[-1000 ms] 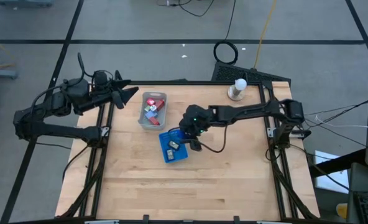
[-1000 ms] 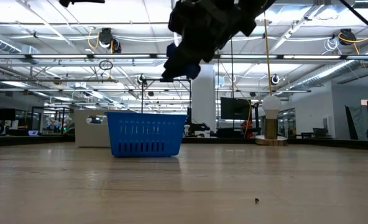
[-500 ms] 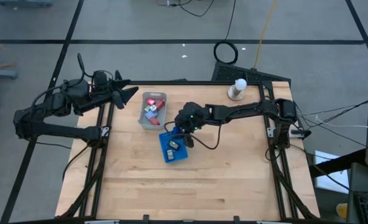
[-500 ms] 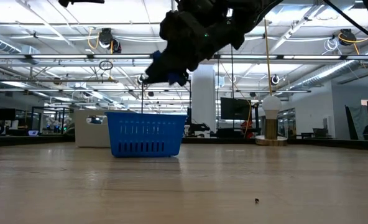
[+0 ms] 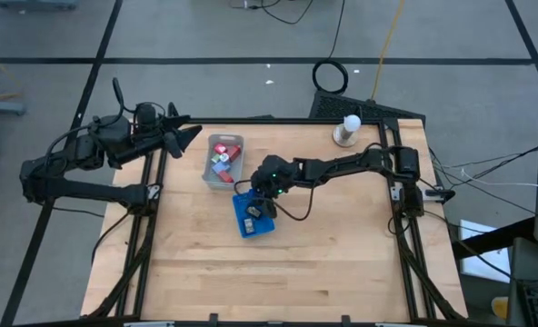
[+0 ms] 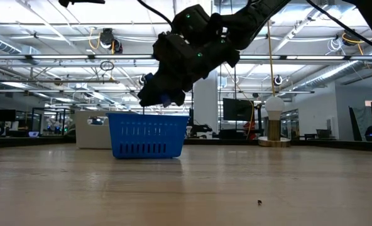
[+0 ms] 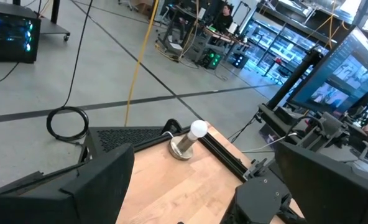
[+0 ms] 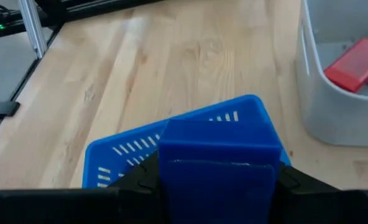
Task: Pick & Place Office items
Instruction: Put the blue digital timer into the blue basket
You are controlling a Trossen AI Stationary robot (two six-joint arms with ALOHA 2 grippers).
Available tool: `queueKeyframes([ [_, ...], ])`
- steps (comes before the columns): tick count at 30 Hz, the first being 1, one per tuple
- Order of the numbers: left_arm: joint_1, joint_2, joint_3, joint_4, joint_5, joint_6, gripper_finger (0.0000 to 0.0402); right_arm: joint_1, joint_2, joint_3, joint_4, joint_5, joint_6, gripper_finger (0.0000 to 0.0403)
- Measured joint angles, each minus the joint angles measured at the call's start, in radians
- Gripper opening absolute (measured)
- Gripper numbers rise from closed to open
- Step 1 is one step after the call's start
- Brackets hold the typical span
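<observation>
Above the blue basket in the middle of the desk, the right gripper hangs with its jaws pinched nearly shut on a dark blue block. The wrist view shows the block filling the space between the two dark fingers, right over the basket's slotted wall. The block looks small, hard and light, with flat smooth sides. Flat sides give the jaws a good place to squeeze, but smooth plastic could be a bit slippery, so a hold across the two widest faces looks safest. It does not look like it would break if it fell a little way. Inside the basket lie one or two small pieces, too tiny to name. Just beside the basket, on the side toward the left arm, stands the grey tray, and in it sit more little office items, among them a red block. Far from the basket, at the desk's left edge, the left gripper waits with its jaws wide open and holding nothing.
</observation>
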Motion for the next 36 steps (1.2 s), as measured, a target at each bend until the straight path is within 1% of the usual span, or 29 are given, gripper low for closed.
queueKeyframes([
  [13,0.000,0.000,0.000,0.000,0.000,0.000,0.0392,0.000,0.000,0.000,0.064,0.005,-0.007,0.0135],
  [19,0.000,0.000,0.000,0.000,-0.008,0.000,0.0392,0.007,0.000,0.000,0.064,0.002,-0.075,0.0135],
  [22,0.000,0.000,0.000,0.000,-0.023,0.000,0.0392,0.008,0.000,0.000,0.064,0.002,-0.082,0.0135],
  [30,0.000,0.000,0.000,0.005,-0.028,-0.005,0.0392,0.005,0.086,0.017,0.107,0.001,-0.062,0.0135],
  [36,0.000,0.000,0.000,0.007,-0.028,-0.013,0.0392,0.031,0.095,0.031,0.103,0.001,-0.071,0.0135],
])
